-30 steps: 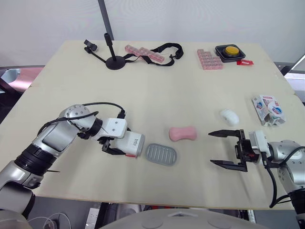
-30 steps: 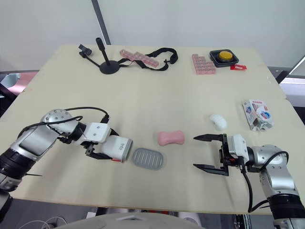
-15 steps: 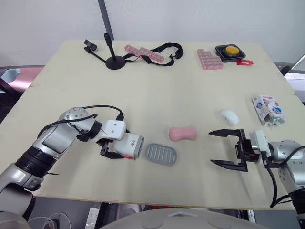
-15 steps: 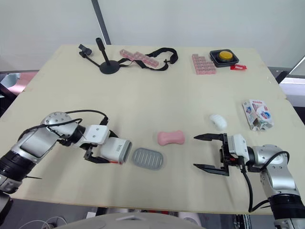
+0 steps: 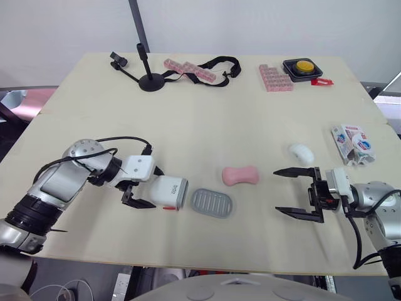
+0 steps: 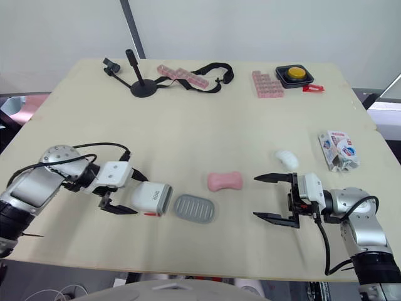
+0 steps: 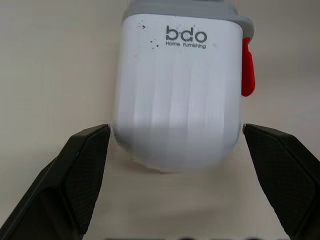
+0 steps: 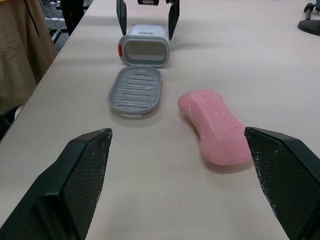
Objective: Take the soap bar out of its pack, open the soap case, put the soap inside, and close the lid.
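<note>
A pink soap bar (image 5: 240,175) lies bare at mid-table. To its left lies a grey ribbed soap tray (image 5: 212,203), and beside that the white soap case shell (image 5: 168,192) rests on its side, its mouth toward the tray and a red latch (image 7: 247,67) on one edge. My left gripper (image 5: 149,187) is open, its fingertips (image 7: 90,150) flanking only the rounded rear end of the shell. Right of the soap, my right gripper (image 5: 276,190) stands open and holds nothing. The torn soap pack (image 5: 354,144) lies at the right edge.
A small white oval object (image 5: 301,152) sits behind my right gripper. Along the far edge stand a black stand (image 5: 147,78), a black strap with pink pill boxes (image 5: 191,69), a pink tray (image 5: 275,78) and a yellow button (image 5: 302,67).
My left gripper has drawn back to the left along the white shell, which stays on the table beside the grey tray. The right gripper has hardly moved.
</note>
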Available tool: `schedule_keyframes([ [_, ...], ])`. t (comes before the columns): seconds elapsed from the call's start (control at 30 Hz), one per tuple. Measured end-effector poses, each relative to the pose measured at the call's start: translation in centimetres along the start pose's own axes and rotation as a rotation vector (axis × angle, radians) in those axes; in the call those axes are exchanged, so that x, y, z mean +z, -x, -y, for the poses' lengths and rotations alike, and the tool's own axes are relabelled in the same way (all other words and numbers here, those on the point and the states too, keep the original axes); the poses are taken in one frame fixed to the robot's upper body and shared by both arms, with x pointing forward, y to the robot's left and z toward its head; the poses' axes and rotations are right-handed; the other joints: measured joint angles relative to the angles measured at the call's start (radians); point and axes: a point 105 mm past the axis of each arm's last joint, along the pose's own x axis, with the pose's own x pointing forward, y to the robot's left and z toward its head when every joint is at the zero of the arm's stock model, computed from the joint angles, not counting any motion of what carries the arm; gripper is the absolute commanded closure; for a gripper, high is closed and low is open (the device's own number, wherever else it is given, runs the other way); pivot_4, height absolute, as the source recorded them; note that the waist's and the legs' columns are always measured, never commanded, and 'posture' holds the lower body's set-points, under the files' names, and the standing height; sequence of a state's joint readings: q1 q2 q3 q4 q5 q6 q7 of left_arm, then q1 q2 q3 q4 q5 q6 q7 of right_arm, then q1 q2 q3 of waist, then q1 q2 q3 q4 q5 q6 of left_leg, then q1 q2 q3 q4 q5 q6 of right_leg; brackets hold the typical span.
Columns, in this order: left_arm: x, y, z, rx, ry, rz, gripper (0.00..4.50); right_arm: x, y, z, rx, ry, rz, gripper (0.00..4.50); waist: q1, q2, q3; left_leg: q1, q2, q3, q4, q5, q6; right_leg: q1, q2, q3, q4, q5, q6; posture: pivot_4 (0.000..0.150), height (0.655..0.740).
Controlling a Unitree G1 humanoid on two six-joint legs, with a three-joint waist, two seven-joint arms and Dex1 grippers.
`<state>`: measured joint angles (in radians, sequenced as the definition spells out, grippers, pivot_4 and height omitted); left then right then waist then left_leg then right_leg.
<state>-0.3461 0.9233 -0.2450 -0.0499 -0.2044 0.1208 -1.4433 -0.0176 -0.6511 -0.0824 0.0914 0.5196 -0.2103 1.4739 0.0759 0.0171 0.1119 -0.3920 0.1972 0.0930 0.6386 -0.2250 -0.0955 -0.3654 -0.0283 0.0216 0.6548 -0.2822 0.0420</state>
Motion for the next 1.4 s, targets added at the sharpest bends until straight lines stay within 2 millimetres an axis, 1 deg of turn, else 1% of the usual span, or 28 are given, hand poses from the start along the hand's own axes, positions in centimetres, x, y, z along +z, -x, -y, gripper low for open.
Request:
schedule_keyframes([
  [0.2,-0.1,2.6,0.6,0.138,0.061,0.188,0.01,0.4,-0.3,0.7,-0.008,-0.005,-0.028,0.00,0.002,0.000,0.000,0.000,0.000,0.000,0.000,0.000,0.000,0.000,0.000,-0.002,0.000,0.000,0.000,0.150,0.7395],
  [0.37,0.0,4.9,0.2,0.331,0.162,0.383,0.01,0.8,-0.9,0.9,-0.014,-0.026,-0.034,0.00,0.004,0.000,0.000,-0.001,0.000,0.000,0.000,0.000,0.000,0.000,0.000,-0.002,-0.001,0.000,0.000,0.150,0.7395],
  [0.47,-1.3,5.4,1.7,0.382,0.222,0.398,0.01,1.1,-1.4,1.2,-0.018,-0.019,-0.040,0.00,-0.004,0.000,0.000,0.000,0.001,0.000,-0.002,0.000,0.000,-0.001,0.001,-0.002,-0.002,0.000,0.000,0.150,0.7395],
  [0.53,-2.3,5.1,3.0,0.384,0.278,0.399,0.01,1.0,-1.8,1.5,-0.021,-0.016,-0.062,0.00,-0.006,0.000,0.000,0.000,0.001,0.000,-0.003,0.000,0.000,-0.001,0.001,-0.002,-0.003,0.000,0.000,0.150,0.7395],
  [0.57,-2.5,4.9,3.5,0.386,0.285,0.405,0.01,1.1,-2.2,1.7,-0.020,-0.018,-0.074,0.00,-0.004,0.000,0.000,0.000,0.001,0.000,-0.003,0.000,0.000,-0.001,0.001,-0.002,-0.003,0.000,0.000,0.150,0.7395],
  [0.73,-1.6,4.4,4.5,0.398,0.233,0.447,0.01,3.1,-5.0,3.0,0.036,0.062,-0.112,0.00,-0.001,-0.001,0.000,0.001,0.001,0.000,-0.003,0.000,0.000,0.000,0.000,-0.002,-0.002,0.000,0.000,0.150,0.7395],
  [0.8,-1.4,4.1,5.0,0.392,0.204,0.459,0.01,3.3,-5.9,3.1,0.078,0.086,-0.153,0.00,-0.002,-0.001,0.000,0.000,0.001,0.000,-0.004,0.000,0.000,0.000,0.001,-0.002,-0.003,0.000,0.000,0.150,0.7395],
  [1.03,-0.4,3.0,5.9,0.407,0.063,0.506,0.01,2.2,-8.1,3.1,0.200,0.133,-0.339,0.00,-0.002,-0.001,0.000,0.000,0.001,0.000,-0.004,0.000,0.000,-0.001,0.001,-0.002,-0.002,0.000,0.000,0.150,0.7395],
  [1.2,0.6,1.1,7.7,0.368,0.067,0.555,0.01,2.0,-9.4,3.7,0.176,0.122,-0.394,0.00,-0.005,-0.001,0.000,0.000,0.002,0.000,-0.004,0.000,-0.001,-0.001,0.002,-0.001,-0.002,0.000,0.000,0.150,0.7395],
  [1.33,1.0,0.5,8.5,0.373,0.094,0.569,0.01,1.5,-10.1,3.7,0.181,0.134,-0.442,0.00,-0.004,-0.001,0.000,0.000,0.001,0.000,-0.004,0.000,-0.001,-0.001,0.001,-0.001,-0.002,0.000,0.000,0.150,0.7395],
  [1.4,1.2,0.2,8.9,0.372,0.112,0.573,0.01,1.1,-10.5,3.4,0.198,0.133,-0.461,0.00,-0.005,-0.001,0.000,0.000,0.002,0.001,-0.005,0.000,-0.001,-0.001,0.001,-0.001,-0.002,0.000,0.000,0.150,0.7395],
])
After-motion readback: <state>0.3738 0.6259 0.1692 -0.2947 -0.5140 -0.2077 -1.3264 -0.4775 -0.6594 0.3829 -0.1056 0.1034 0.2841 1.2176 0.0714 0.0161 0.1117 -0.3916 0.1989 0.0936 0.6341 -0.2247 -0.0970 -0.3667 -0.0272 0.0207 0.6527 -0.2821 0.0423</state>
